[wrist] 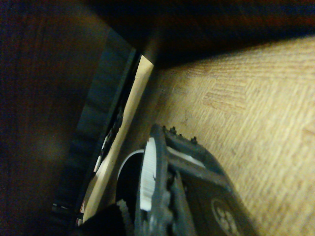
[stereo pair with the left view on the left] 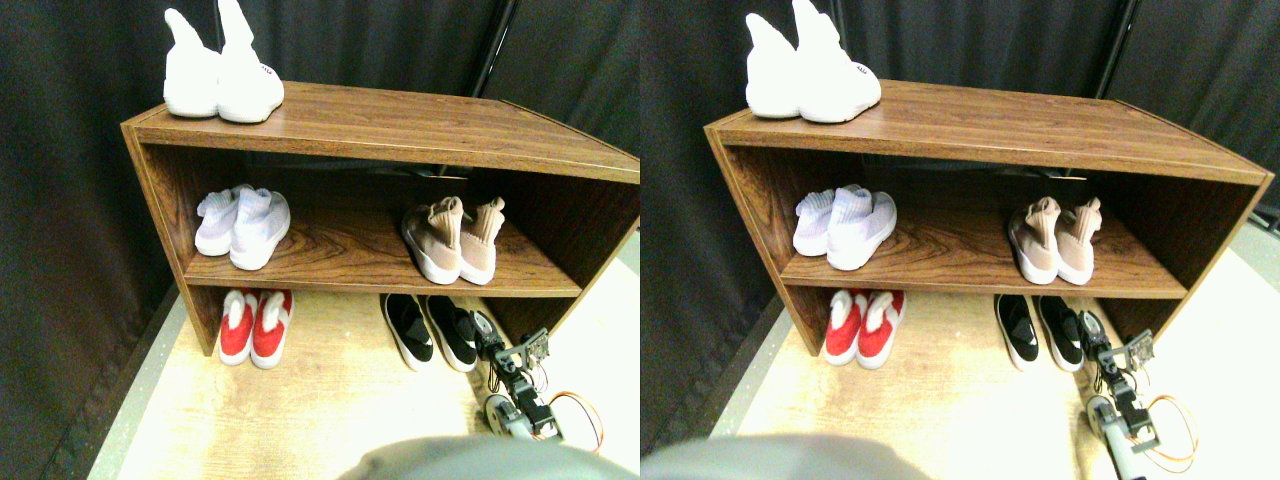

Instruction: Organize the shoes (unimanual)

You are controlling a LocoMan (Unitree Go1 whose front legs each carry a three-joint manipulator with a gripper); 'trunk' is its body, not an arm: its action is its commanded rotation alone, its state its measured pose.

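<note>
Two black shoes [stereo pair with the left view on the left: 430, 331], two beige shoes [stereo pair with the left view on the left: 455, 240], one gripper [stereo pair with the left view on the left: 487, 330].

The stereo pair view looks forward and down from above the floor [stereo pair with the left view on the left: 300, 400], taking in the whole shelf unit [stereo pair with the left view on the left: 380, 130] from its top board to the ground, with the right gripper [stereo pair with the left view on the left: 487, 333] low at the right. The wrist view sits just behind the gripper's fingers [wrist: 167, 196], very close to the floor (turned on its side), facing past them into the shelf's dark underside. Both views share the floor strip beyond the fingers, beside the black shoe [stereo pair with the left view on the left: 452, 333].
</note>
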